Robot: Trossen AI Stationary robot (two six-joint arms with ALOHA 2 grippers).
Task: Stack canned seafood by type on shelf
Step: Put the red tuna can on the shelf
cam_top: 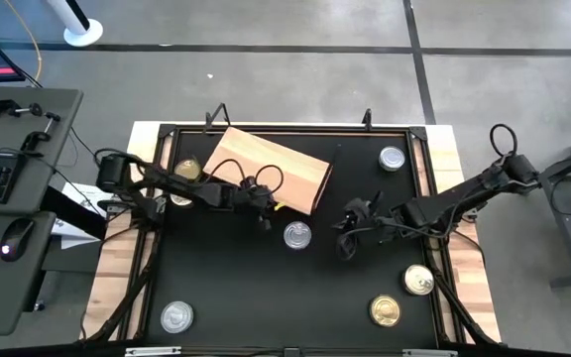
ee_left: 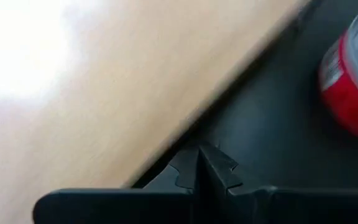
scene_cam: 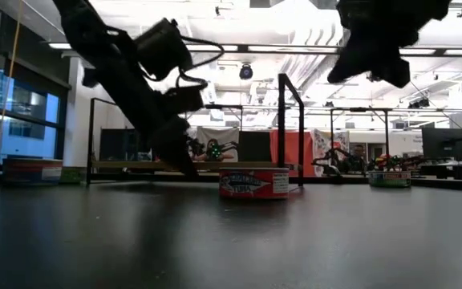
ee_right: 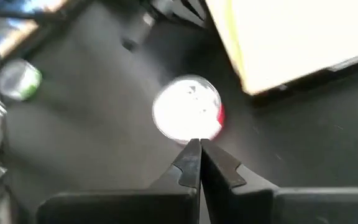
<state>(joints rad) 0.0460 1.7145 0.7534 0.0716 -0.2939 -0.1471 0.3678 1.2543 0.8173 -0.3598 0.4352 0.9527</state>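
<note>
While the black table [cam_top: 226,288] lies under the overhead camera, the light wooden board shelf [cam_top: 266,169] sits askew just behind the left gripper [cam_top: 264,213], which is clenched and empty; the right gripper [cam_top: 346,241], likewise clenched, hangs beside a silver-topped round tin [cam_top: 297,235]. At table height, a red-labelled tin [scene_cam: 254,183] stands between both raised arms in a bright workshop. Each wrist view shows pressed-together fingertips [ee_left: 199,171], empty.

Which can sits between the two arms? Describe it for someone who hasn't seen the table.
On the black table, find the wooden board lying askew near the far edge. Just off its near right corner stands a silver-topped can with a red label, alone mid-table; the gold-topped ones sit near the edges.
</note>
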